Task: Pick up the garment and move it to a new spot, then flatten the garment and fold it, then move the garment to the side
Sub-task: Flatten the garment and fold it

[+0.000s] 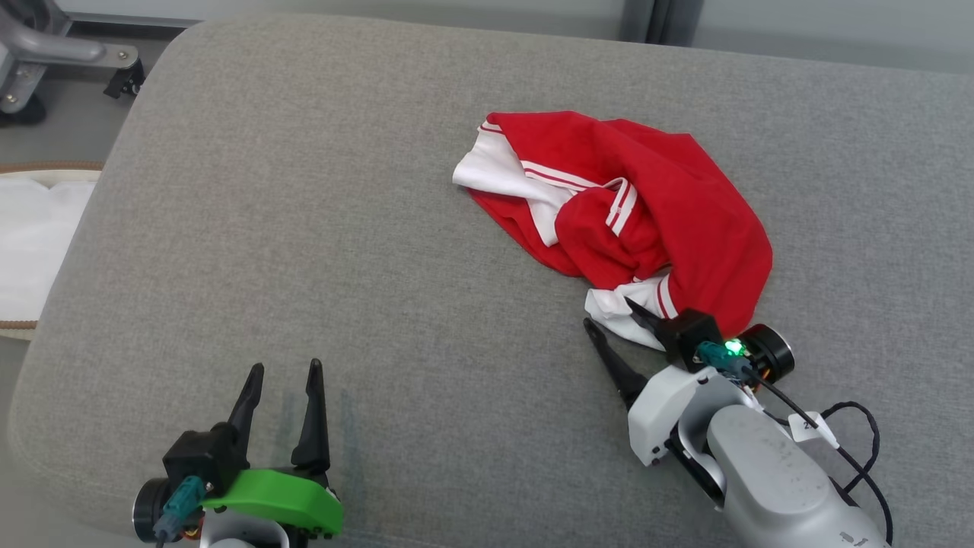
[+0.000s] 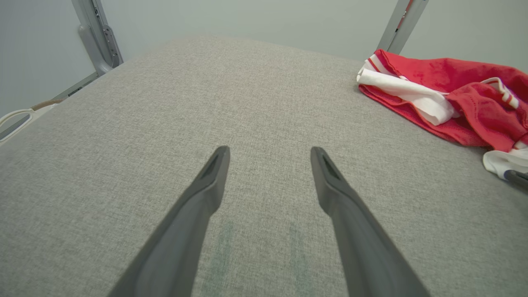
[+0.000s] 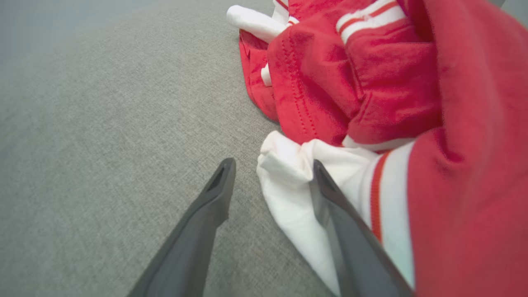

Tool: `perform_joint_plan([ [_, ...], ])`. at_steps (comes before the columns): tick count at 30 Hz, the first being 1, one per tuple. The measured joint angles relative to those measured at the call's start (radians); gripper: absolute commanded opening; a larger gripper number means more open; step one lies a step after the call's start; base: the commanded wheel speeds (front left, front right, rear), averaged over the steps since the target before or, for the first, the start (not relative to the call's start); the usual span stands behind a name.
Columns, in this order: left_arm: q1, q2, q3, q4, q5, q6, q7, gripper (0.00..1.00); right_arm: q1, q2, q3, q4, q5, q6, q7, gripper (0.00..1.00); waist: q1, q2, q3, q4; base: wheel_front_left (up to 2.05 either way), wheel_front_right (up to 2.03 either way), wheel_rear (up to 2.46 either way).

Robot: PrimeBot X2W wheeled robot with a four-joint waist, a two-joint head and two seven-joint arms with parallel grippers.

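1. Lying crumpled on the grey surface (image 1: 304, 228), right of centre: one red-and-white garment (image 1: 647, 205).
2. My right pincer (image 1: 606, 312): fingers parted, straddling the garment's white near edge.
3. My left pincer (image 1: 285, 365): fingers parted, holding nothing, well apart from the garment.

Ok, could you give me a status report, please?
Copy: left gripper open, idle; right gripper open at white edge of crumpled red garment. Nothing blocking.

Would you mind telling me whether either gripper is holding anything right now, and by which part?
Nothing is held. The right gripper is open at the garment's white corner, not closed on it; the left gripper is open over the cushion.
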Motion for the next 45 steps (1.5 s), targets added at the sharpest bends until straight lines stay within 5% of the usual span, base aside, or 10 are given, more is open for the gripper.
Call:
perform_joint_plan([
  [12,0.003,0.0,-0.002,0.007,-0.01,0.0,0.0,1.0,-0.024,-0.002,0.0,-0.175,0.05,0.0,0.0,0.0,0.0,0.0,-0.034,0.014,0.0,0.0,0.0],
  [22,0.036,0.0,-0.002,0.02,-0.007,0.0,0.0,1.0,-0.399,-0.001,0.137,-0.402,0.297,0.0,0.0,0.0,0.0,0.0,-0.099,0.024,0.0,0.0,0.0],
  [27,0.054,0.0,-0.003,0.026,-0.007,0.0,0.0,1.0,-0.588,-0.001,0.038,-0.394,0.312,0.0,0.0,0.0,0.0,0.0,-0.126,0.039,0.0,0.0,0.0],
  [31,0.057,0.0,0.002,0.019,-0.007,0.0,0.0,1.0,-0.649,0.0,-0.115,-0.284,0.182,0.0,-0.001,0.0,0.0,-0.0001,-0.127,0.052,0.0,0.0,0.0],
  [34,0.057,0.0,0.007,0.013,-0.008,0.0,0.0,1.0,-0.609,-0.01,-0.222,-0.197,0.054,0.0,-0.001,0.0,0.0,0.0,-0.115,0.051,0.0,0.0,0.0],
  [42,0.045,0.0,-0.01,0.008,-0.019,0.0,0.0,1.0,-0.325,-0.165,-0.51,-0.001,-0.152,0.0,0.0,0.01,0.0,0.0,-0.079,0.034,0.0,0.0,0.0],
  [44,0.039,0.0,-0.019,0.005,-0.019,0.0,0.0,1.0,-0.261,-0.185,-0.578,0.023,-0.19,0.0,0.0,1.0,0.0,0.0,-0.073,0.026,0.0,0.0,0.0],
  [45,0.036,0.0,-0.024,0.004,-0.019,0.0,0.0,1.0,-0.231,-0.188,-0.609,0.026,-0.205,0.0,0.0,1.0,0.0,0.0,-0.069,0.021,0.0,0.0,0.0],
])
